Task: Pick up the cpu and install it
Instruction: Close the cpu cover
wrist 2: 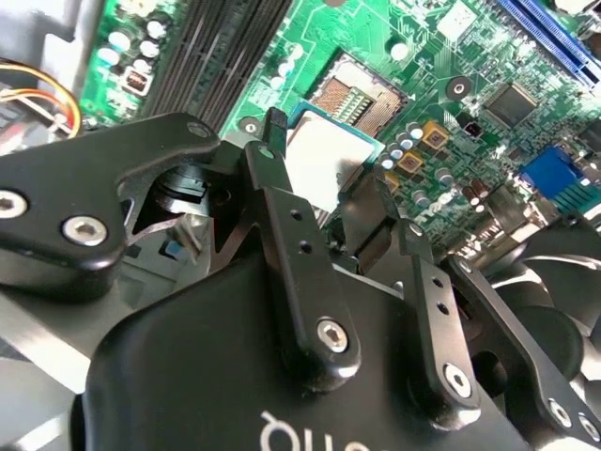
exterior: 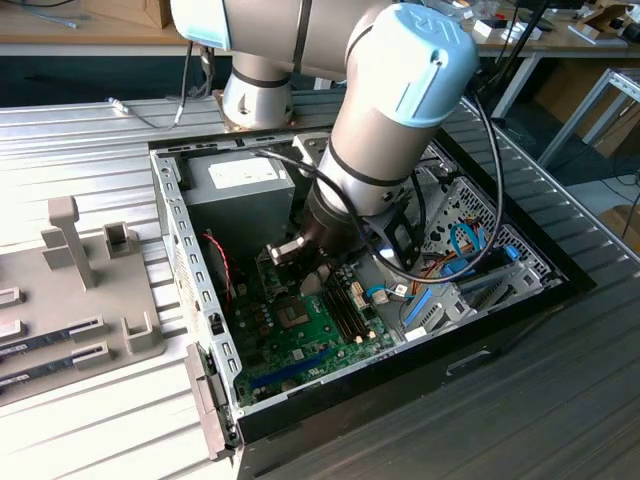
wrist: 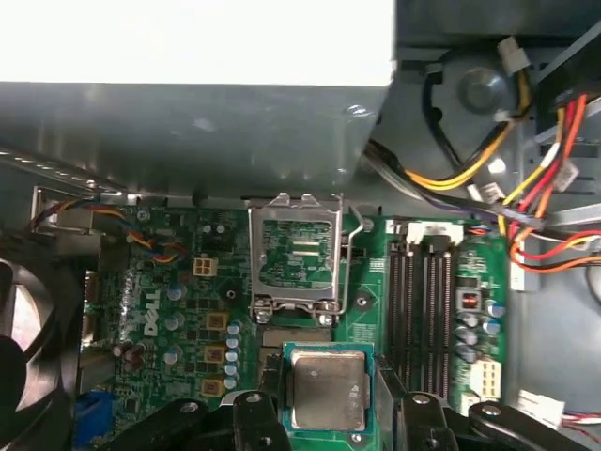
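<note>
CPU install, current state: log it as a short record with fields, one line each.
held item: cpu, silver lid facing the camera, between the gripper fingers
gripper state: shut on the cpu's edges
position: inside the open computer case, over the motherboard
socket: socket open, its metal frame raised
cpu seated: not yet, held beside the socket
nearby: power supply, memory slots

Ribbed metal table [exterior: 90, 150]; wooden workbench [exterior: 90, 25] behind it.
</note>
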Controlling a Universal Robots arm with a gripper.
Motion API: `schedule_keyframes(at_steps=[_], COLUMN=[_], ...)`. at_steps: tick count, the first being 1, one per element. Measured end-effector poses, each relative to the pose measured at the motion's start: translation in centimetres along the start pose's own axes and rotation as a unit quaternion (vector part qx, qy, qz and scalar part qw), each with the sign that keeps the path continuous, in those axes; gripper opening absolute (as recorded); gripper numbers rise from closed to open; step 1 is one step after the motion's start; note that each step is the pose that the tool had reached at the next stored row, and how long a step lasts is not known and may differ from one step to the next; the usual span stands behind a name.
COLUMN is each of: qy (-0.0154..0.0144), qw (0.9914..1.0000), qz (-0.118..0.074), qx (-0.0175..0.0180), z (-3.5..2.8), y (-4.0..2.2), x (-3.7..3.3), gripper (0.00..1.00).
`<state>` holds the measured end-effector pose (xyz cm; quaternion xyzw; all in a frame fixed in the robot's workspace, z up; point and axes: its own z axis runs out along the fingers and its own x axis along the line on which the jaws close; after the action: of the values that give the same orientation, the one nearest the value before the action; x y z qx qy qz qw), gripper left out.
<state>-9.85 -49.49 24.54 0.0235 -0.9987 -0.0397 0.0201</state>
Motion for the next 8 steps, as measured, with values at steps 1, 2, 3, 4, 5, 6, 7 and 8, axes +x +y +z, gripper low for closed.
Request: schedule_keyframes(at_steps=[1, 2, 3, 4, 5, 6, 7, 8], qy=[-0.0001, -0.0003, -0.0005, -0.0007, -0.0008, -0.0009, -0.0009, -0.0008], qw=[1.0, 0.99999, 0.99998, 0.99996, 0.99995, 0.99994, 0.99994, 0.99994], qz=[0.002, 0.004, 0.006, 0.009, 0.01, 0.011, 0.011, 0.011], qx=[0.0, -0.0001, -0.0002, -0.0004, -0.0004, -0.0004, -0.0004, -0.0003], z=[0.38, 0.61, 0.78, 1.05, 1.22, 1.49, 1.68, 1.89], y=[-0.02, -0.04, -0.05, -0.06, -0.07, -0.09, -0.11, -0.23], x=[0.19, 0.27, 0.31, 0.37, 0.44, 0.61, 0.73, 0.81], gripper=[0.47, 0.47, 0.47, 0.47, 0.47, 0.47, 0.47, 0.47])
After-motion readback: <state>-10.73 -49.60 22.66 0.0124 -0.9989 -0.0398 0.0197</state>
